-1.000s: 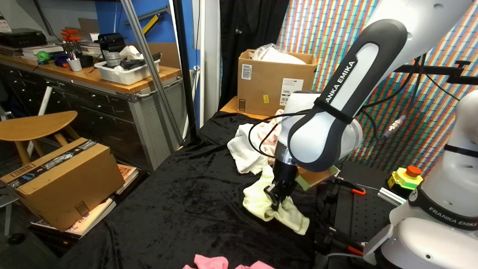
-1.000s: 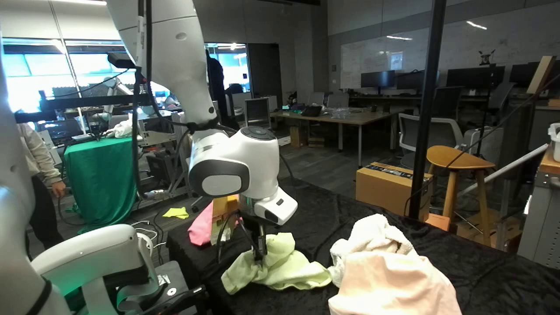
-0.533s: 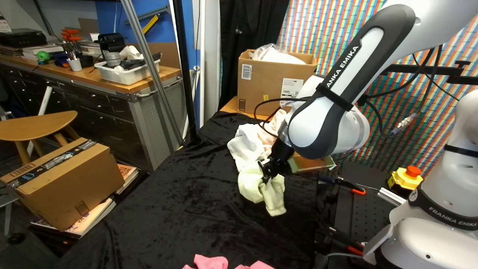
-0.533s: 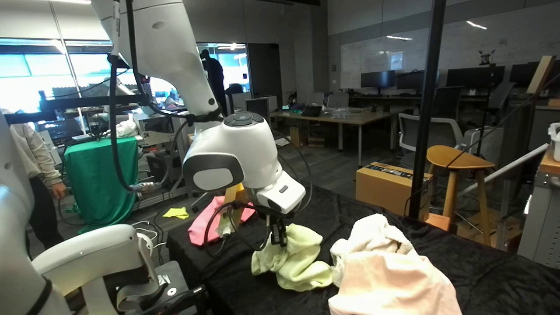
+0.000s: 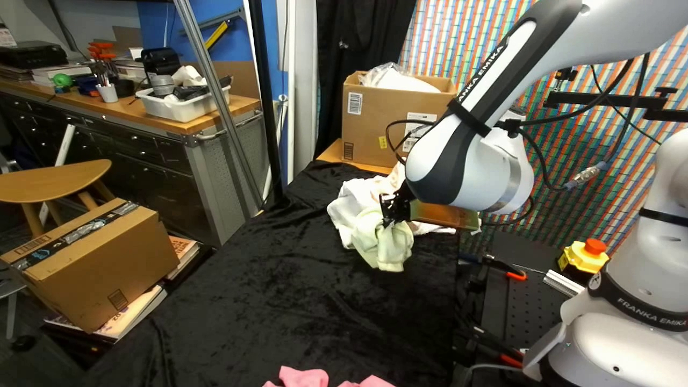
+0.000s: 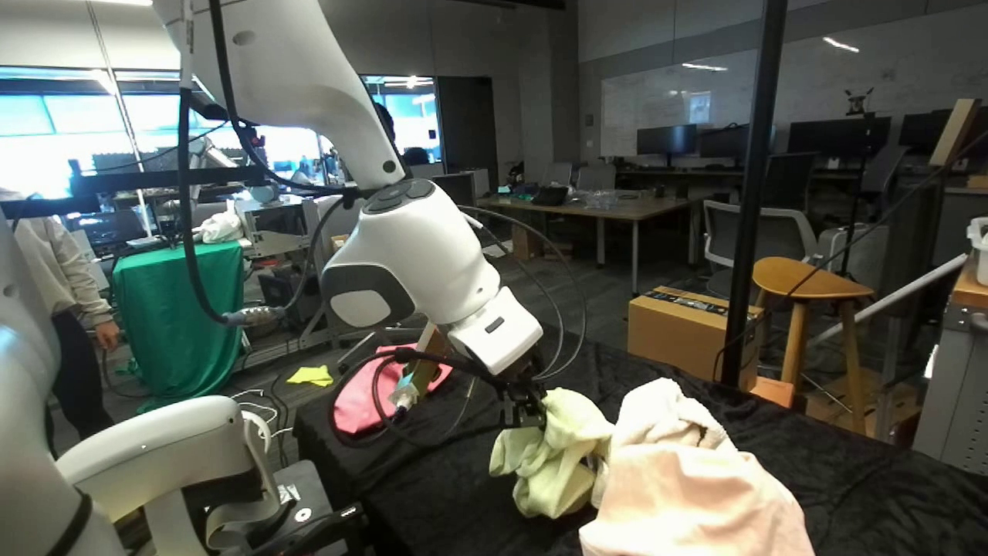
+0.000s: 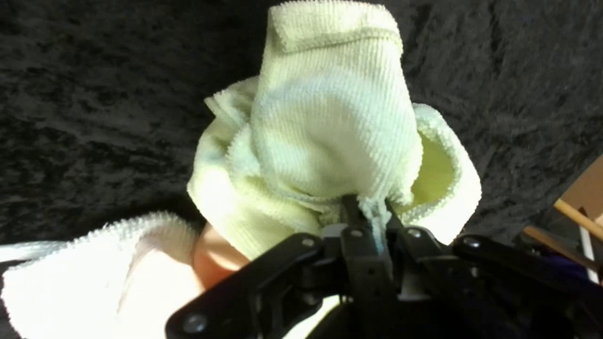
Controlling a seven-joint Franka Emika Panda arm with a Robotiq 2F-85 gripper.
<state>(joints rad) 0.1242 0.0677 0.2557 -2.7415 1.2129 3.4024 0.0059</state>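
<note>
Cloth [image 7: 334,117], pale yellow-green and crumpled, droops from the gripper [image 7: 371,214], the jaws almost together with a fold pinched between them. It is over the black table cover [image 5: 290,301], just beside a white cloth [image 6: 668,413] and a peach cloth [image 6: 695,502] (whether it touches either, I cannot tell). Pink fabric [image 6: 356,403] lies well apart; a cardboard box [image 5: 384,121] stands behind the cloths in an exterior view.

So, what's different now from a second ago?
The hand has risen and tilted, bringing the pale green cloth towards the white cloth and peach cloth, more bunched up. It already gripped that cloth; nothing was let go. The white and peach ones and the pink cloth stayed put.
</note>
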